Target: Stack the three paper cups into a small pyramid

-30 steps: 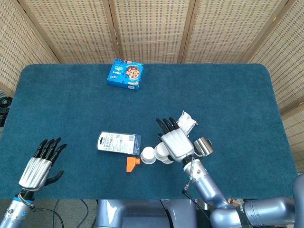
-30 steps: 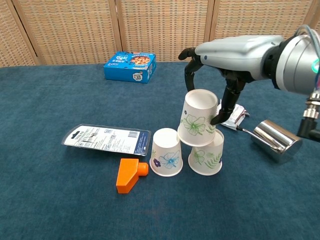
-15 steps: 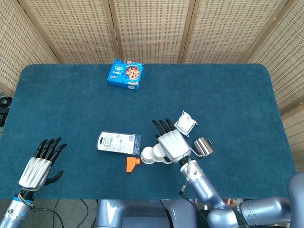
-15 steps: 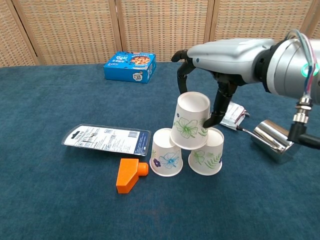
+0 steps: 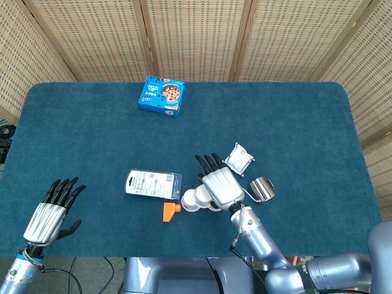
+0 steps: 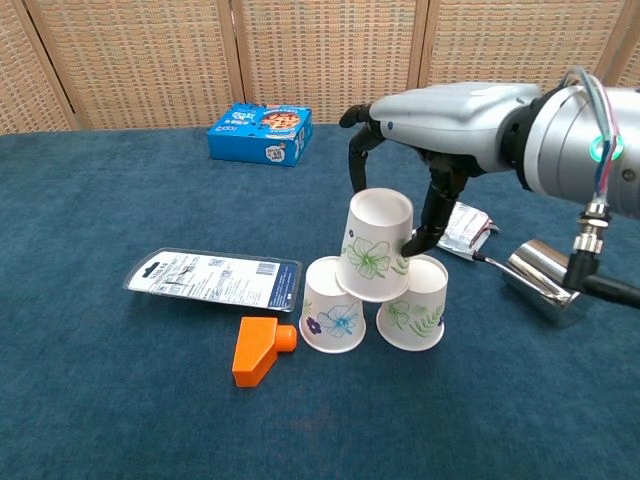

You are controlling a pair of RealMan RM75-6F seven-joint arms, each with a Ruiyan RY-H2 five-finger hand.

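Note:
Two white flower-print paper cups stand upside down side by side on the blue table, a left one (image 6: 333, 318) and a right one (image 6: 417, 315). A third upside-down cup (image 6: 374, 245) sits tilted over the gap between them, resting on their bases. My right hand (image 6: 440, 115) reaches over it from the right and holds it between thumb and fingers. From the head view the cups show mostly clear, just left of that right hand (image 5: 221, 185). My left hand (image 5: 52, 212) lies open at the table's near left corner, empty.
An orange block (image 6: 257, 349) lies just left of the cups, a flat blister pack (image 6: 213, 279) behind it. A shiny metal cup (image 6: 545, 277) lies on its side to the right, beside a small foil packet (image 6: 463, 228). A blue box (image 6: 260, 133) sits far back.
My right hand has carried the top cup leftward and down, from above the right cup to over the gap between the two base cups. The left hand has stayed still.

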